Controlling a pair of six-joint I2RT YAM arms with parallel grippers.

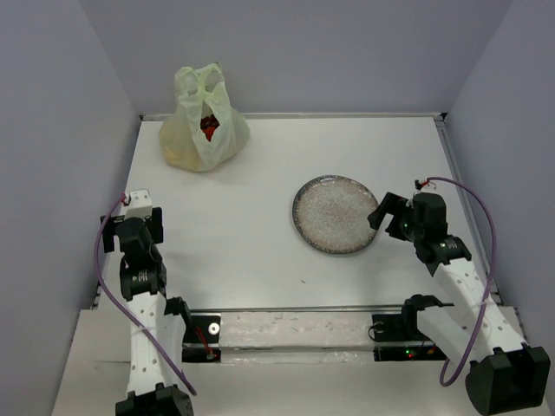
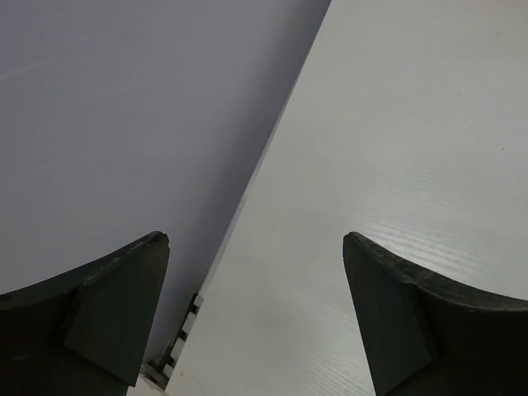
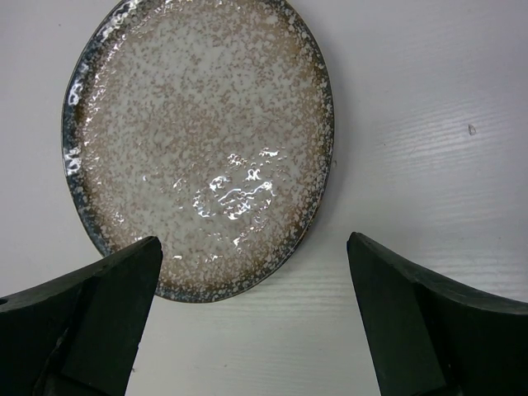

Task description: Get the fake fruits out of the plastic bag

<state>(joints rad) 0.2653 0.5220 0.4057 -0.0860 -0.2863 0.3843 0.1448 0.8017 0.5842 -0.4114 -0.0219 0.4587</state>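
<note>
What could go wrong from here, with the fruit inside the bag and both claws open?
The bag stands loose in the far left corner; a one-claw pull on the fruit may drag or tip it whole.
Its mouth is a narrow gap below the handles, so the left claw may pinch plastic instead.
The right claw hovers by the plate rim and could knock it.

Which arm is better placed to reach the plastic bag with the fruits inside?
Probably the left. The thin pale yellow-green plastic bag stands at the far left, roughly ahead of the open left gripper. The open right gripper hovers by the round speckled grey plate, further from the bag.
</note>
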